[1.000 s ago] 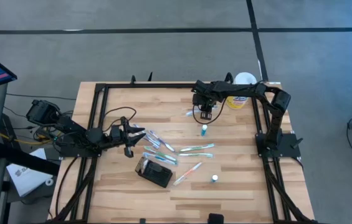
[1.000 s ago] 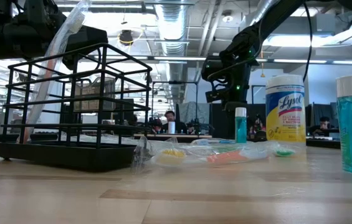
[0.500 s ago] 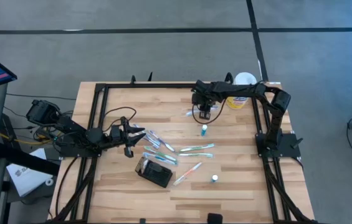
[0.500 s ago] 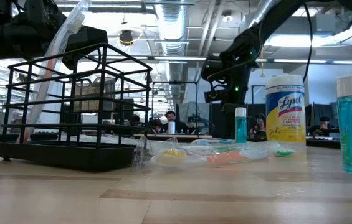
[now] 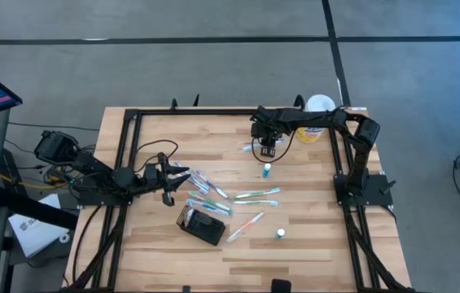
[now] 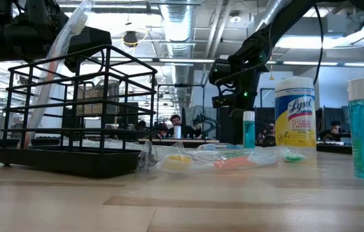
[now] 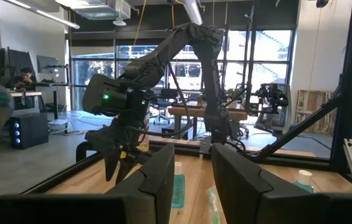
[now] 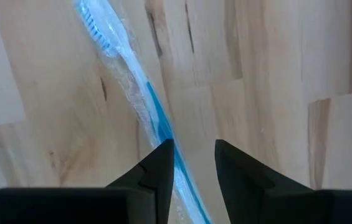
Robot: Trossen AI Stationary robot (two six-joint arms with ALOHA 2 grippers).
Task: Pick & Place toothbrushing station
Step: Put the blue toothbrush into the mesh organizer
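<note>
The right arm reaches across the table's far side with its wrist bent down and the right gripper (image 5: 268,150) pointing at the tabletop, its 2 fingers (image 8: 158,171) slightly parted, while the left arm is held up at the left edge, the left gripper (image 5: 177,181) likewise narrowly open.

text: "Lysol" | on: yellow label of canister (image 6: 295,113) | other print on label: too small to read
</note>
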